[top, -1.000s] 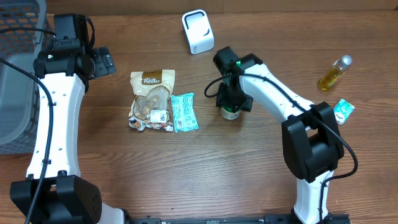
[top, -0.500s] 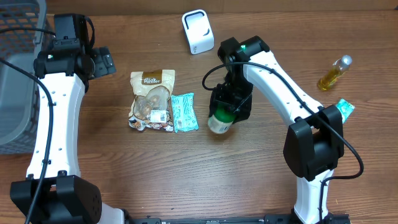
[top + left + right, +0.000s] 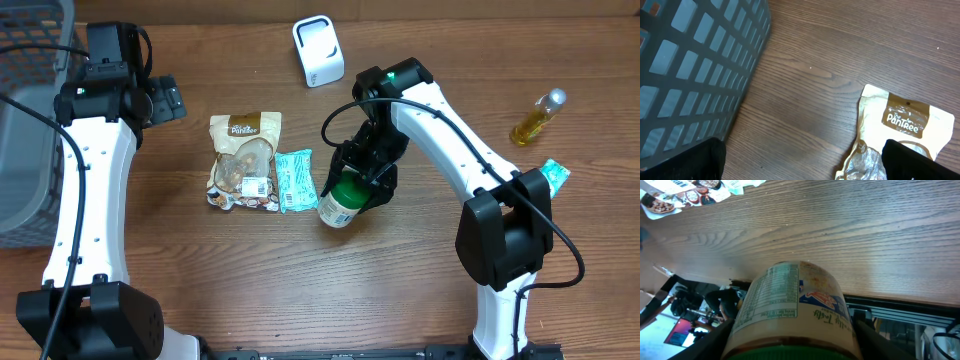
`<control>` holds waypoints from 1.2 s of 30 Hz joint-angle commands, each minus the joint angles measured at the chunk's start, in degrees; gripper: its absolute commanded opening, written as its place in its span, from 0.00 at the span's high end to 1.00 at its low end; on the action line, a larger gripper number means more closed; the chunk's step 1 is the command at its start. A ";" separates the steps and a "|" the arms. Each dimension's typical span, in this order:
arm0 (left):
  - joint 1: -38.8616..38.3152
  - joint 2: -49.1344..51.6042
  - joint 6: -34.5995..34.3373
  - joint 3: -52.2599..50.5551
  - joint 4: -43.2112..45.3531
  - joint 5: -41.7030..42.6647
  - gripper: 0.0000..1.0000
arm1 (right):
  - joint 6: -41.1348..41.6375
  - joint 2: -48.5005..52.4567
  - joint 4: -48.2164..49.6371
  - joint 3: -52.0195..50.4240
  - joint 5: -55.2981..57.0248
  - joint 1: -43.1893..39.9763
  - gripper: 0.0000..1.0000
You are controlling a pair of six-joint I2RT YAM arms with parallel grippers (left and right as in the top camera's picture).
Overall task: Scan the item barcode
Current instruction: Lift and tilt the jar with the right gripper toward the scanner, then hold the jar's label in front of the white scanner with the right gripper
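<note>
**Overhead:** The right gripper (image 3: 362, 178) is clamped on a green-lidded jar with a white printed label (image 3: 338, 203). The jar sits just right of the table's middle, tilted, with its base pointing toward 7 o'clock. The label hides its contents. A white box-shaped scanner (image 3: 318, 50) stands at 12 o'clock, well apart from the jar. At 9 o'clock of the jar lies a flat teal packet (image 3: 295, 180), touching a brown-and-clear snack pouch (image 3: 243, 150). A clear bottle of yellow liquid (image 3: 538, 118) lies at 2 o'clock. A grey mesh basket (image 3: 30, 130) sits at the 9 o'clock edge, and what it holds cannot be made out. The left gripper (image 3: 165, 100) hangs near it.

**Left wrist:** The left gripper's jaws are spread wide with nothing between them. One dark fingertip (image 3: 682, 160) shows at 7 o'clock, the basket wall at 10 o'clock and the pouch at 4 o'clock.

**Right wrist:** The jar fills the lower middle, its nutrition panel facing up and its green lid nearest the camera. The fingers (image 3: 715, 342) press against both of its sides.
</note>
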 commanded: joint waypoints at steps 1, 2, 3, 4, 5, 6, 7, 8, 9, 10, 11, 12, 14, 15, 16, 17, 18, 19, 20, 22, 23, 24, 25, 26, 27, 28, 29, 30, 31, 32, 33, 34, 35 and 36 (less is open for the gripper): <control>-0.39 0.22 1.09 0.17 -0.13 -0.57 0.00 | -0.44 -1.09 -1.03 1.14 -2.91 -0.17 0.32; -0.39 0.22 1.09 0.17 -0.13 -0.57 0.01 | -0.44 -1.09 -1.79 1.14 -4.04 -0.22 0.33; -0.39 0.22 1.09 0.17 -0.13 -0.57 0.00 | -0.44 -1.09 -2.36 1.14 -5.01 -0.22 0.33; -0.39 0.22 1.09 0.17 -0.13 -0.57 0.00 | -0.44 -1.09 -2.43 1.14 -5.79 -0.22 0.33; -0.39 0.22 1.09 0.17 -0.13 -0.57 0.01 | -0.44 -1.09 -2.43 1.14 -6.67 -0.22 0.33; -0.39 0.22 1.09 0.17 -0.13 -0.57 0.00 | -0.44 -1.09 -2.43 1.14 -7.54 -0.22 0.33; -0.39 0.22 1.09 0.17 -0.13 -0.57 0.00 | -0.44 -1.09 -2.43 1.14 -8.61 -0.22 0.33; -0.39 0.22 1.09 0.17 -0.13 -0.57 0.00 | -0.42 -1.09 -2.43 1.14 -9.64 -0.22 0.33; -0.39 0.22 1.09 0.17 -0.13 -0.57 0.01 | -0.44 -1.09 -2.43 1.14 -10.71 -0.22 0.33; -0.39 0.22 1.09 0.17 -0.13 -0.57 0.00 | -0.44 -1.09 -2.43 1.14 -11.87 -0.22 0.33; -0.39 0.22 1.09 0.17 -0.13 -0.57 0.00 | -0.44 -1.09 -2.43 1.14 -12.98 -0.22 0.34; -0.39 0.22 1.11 0.17 -0.13 -0.57 0.01 | -0.44 -1.09 -2.43 1.14 -14.10 -0.22 0.34; -0.39 0.22 1.09 0.17 -0.13 -0.57 0.00 | -0.44 -1.09 -2.43 1.14 -16.50 -0.22 0.34; -0.39 0.22 1.09 0.17 -0.13 -0.57 0.01 | -0.44 -1.09 -2.43 1.14 -17.57 -0.22 0.34; -0.39 0.22 1.09 0.17 -0.13 -0.57 0.01 | -0.44 -1.09 -2.43 1.14 -18.60 -0.22 0.34; -0.39 0.22 1.11 0.17 -0.13 -0.57 0.01 | -0.42 -1.09 -2.43 1.14 -19.63 -0.22 0.34; -0.39 0.22 1.09 0.17 -0.13 -0.57 0.01 | -0.42 -1.09 -2.43 1.14 -20.61 -0.22 0.34; -0.39 0.22 1.11 0.17 -0.13 -0.57 0.00 | -0.42 -1.09 -2.43 1.14 -21.57 -0.22 0.34; -0.39 0.22 1.09 0.17 -0.13 -0.57 0.01 | -0.42 -1.09 -2.43 1.14 -22.58 -0.22 0.34; -0.39 0.22 1.09 0.17 -0.13 -0.57 0.00 | -0.44 -1.09 -2.43 1.14 -24.26 -0.22 0.35; -0.39 0.22 1.11 0.17 -0.13 -0.57 0.01 | -0.44 -1.09 -2.43 1.14 -24.87 -0.22 0.35; -0.39 0.22 1.09 0.17 -0.13 -0.57 0.00 | -0.42 -1.09 -2.43 1.14 -25.33 -0.22 0.35; -0.39 0.22 1.09 0.17 -0.13 -0.57 0.00 | -0.44 -1.09 -2.43 1.14 -25.70 -0.22 0.35; -0.39 0.22 1.09 0.17 -0.13 -0.57 0.01 | -0.42 -1.09 -2.43 1.14 -25.99 -0.22 0.35; -0.39 0.22 1.09 0.17 -0.13 -0.57 0.00 | -0.37 -1.09 -2.43 1.14 -26.12 -0.22 0.35; -0.39 0.22 1.11 0.17 -0.13 -0.57 0.00 | -0.17 -1.09 -2.43 1.14 -26.58 -0.22 0.35; -0.39 0.22 1.09 0.17 -0.13 -0.57 0.00 | -0.20 -1.09 -2.43 1.14 -27.43 -0.22 0.35; -0.39 0.22 1.09 0.17 -0.13 -0.57 0.01 | -0.20 -1.09 -2.43 1.14 -28.26 -0.22 0.35; -0.39 0.22 1.09 0.17 -0.13 -0.57 0.00 | -0.20 -1.09 -2.43 1.14 -29.31 -0.22 0.35; -0.39 0.22 1.09 0.17 -0.13 -0.57 0.00 | -0.20 -1.09 -2.43 1.14 -30.27 -0.22 0.35; -0.39 0.22 1.09 0.17 -0.13 -0.57 0.00 | -0.20 -1.09 -2.43 1.14 -31.56 -0.22 0.35; -0.39 0.22 1.09 0.17 -0.13 -0.57 0.01 | -0.20 -1.09 -2.43 1.14 -32.61 -0.22 0.35; -0.39 0.22 1.09 0.17 -0.13 -0.57 0.00 | -0.20 -1.09 -2.43 1.14 -33.07 -0.22 0.35; -0.39 0.22 1.09 0.17 -0.13 -0.57 0.00 | -0.20 -1.09 -2.43 1.14 -33.44 -0.22 0.36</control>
